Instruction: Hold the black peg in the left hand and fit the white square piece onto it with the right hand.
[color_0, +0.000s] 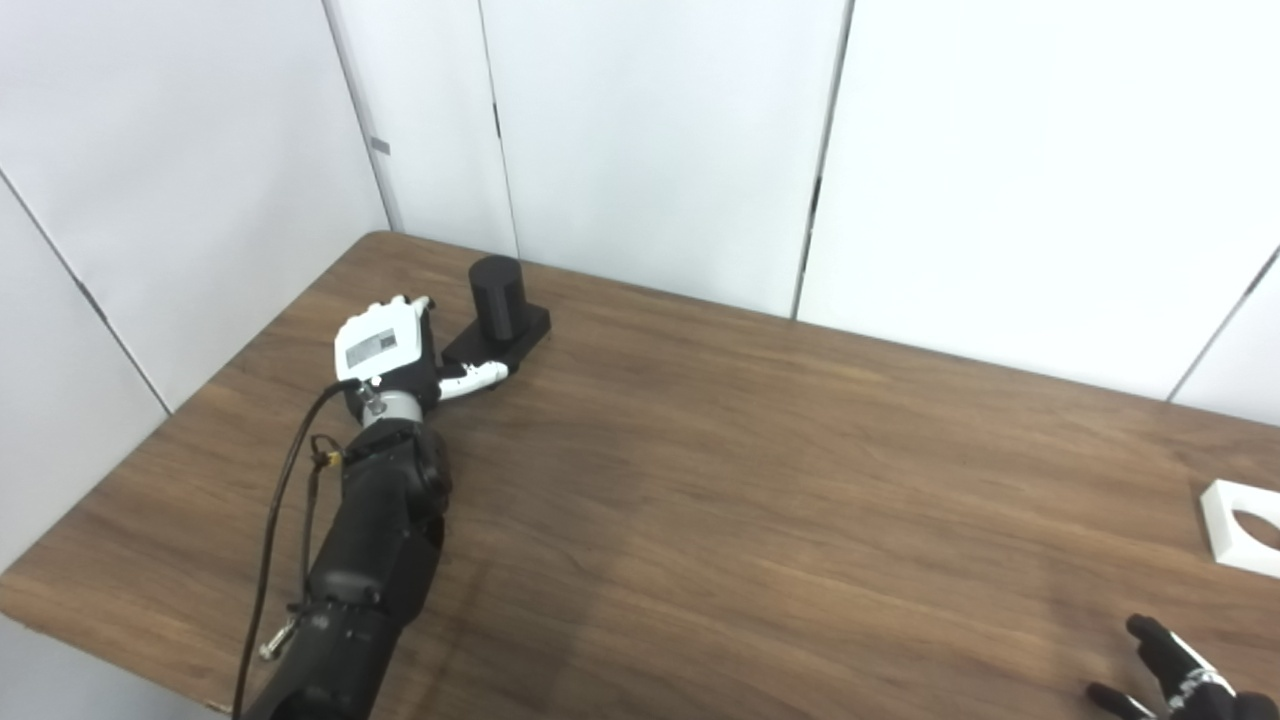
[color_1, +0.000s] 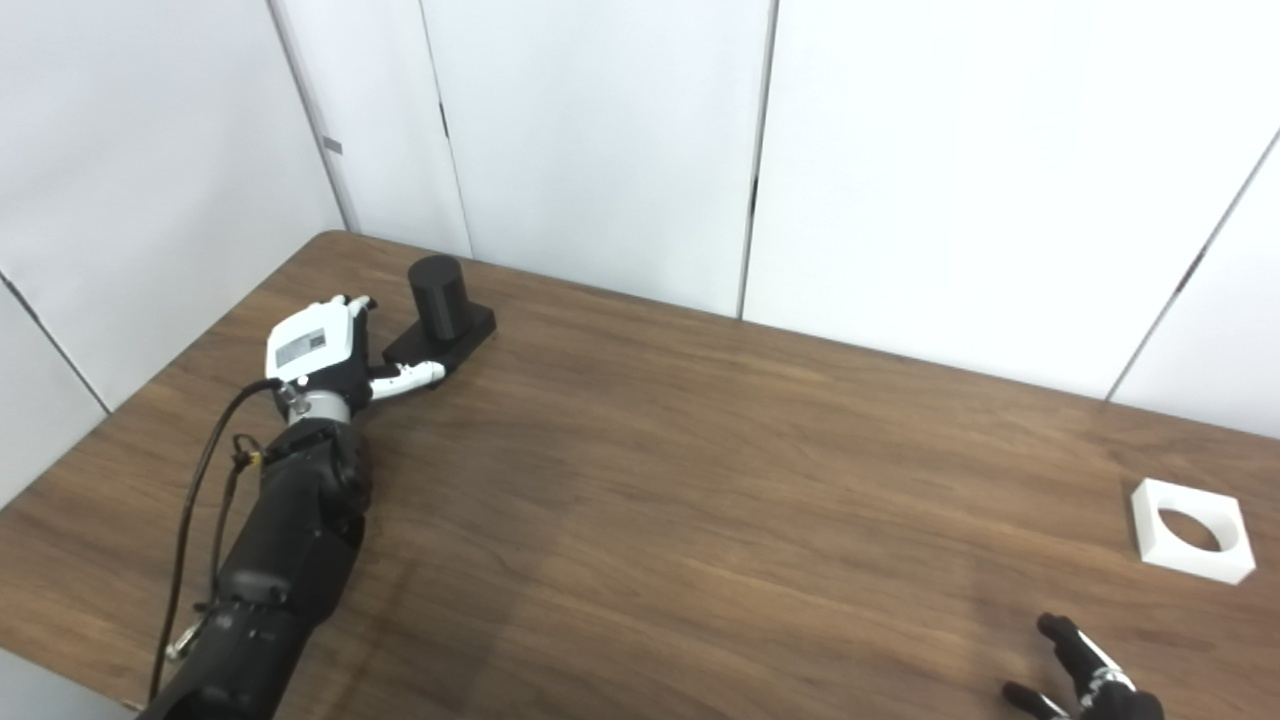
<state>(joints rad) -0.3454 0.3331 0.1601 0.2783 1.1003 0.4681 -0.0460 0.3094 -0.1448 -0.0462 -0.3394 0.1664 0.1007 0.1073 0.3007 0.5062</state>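
The black peg (color_0: 497, 296) stands upright on its flat base at the far left of the desk (color_1: 700, 480), just beyond and to the right of the left robot hand (color_0: 388, 348). That robot hand's fingers are spread, holding nothing, thumb reaching toward the base. The white square piece (color_1: 1191, 529) lies flat just ahead of the right robot hand (color_1: 1085, 675), whose fingers also look apart and empty. Each robot hand is nearer its own part.
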